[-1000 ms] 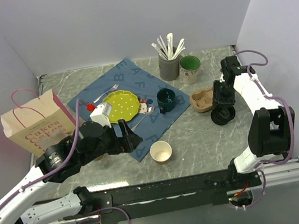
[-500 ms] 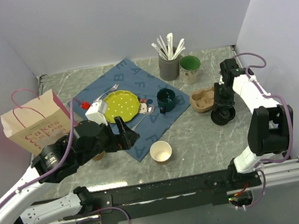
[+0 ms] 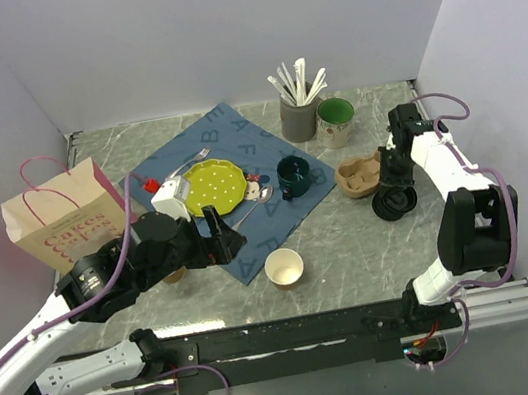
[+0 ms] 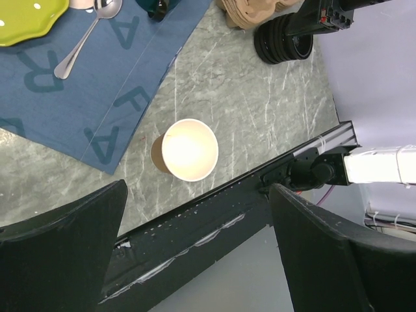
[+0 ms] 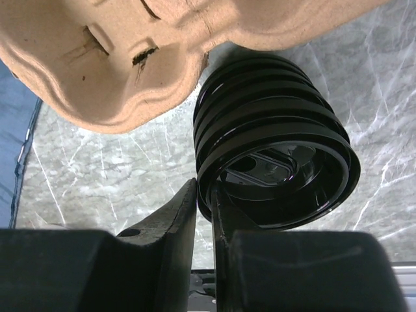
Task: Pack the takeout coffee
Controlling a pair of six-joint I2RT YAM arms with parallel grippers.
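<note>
While the right gripper [image 5: 203, 190] pinches the rim of the top black lid [image 5: 286, 195], lift straight to clear the stack [image 5: 260, 91]; left gripper [image 4: 198, 192] stands wide.

A mat [image 3: 245, 145] is being carried mid-desk [image 3: 353, 243], and a plate [image 3: 213, 186] is being borne at its middle, with a fork [image 3: 192, 161] lying behind it and a spoon [image 3: 255, 202] at its right. A mug [image 3: 293, 176] is being kept on the mat's right corner. Behind that, off the mat, a holder [image 3: 299, 119] is being flanked on the right by a patterned cup [image 3: 336, 120]. Right of the mug a carrier [image 3: 357, 176] is lying, with stacked lids [image 3: 394, 204] just before it; the top lid's rim is being straddled by the right fingers [image 5: 175, 221]. A cup [image 3: 284, 267] is standing before the mat, and a bag [image 3: 61, 223] is being kept far left.
</note>
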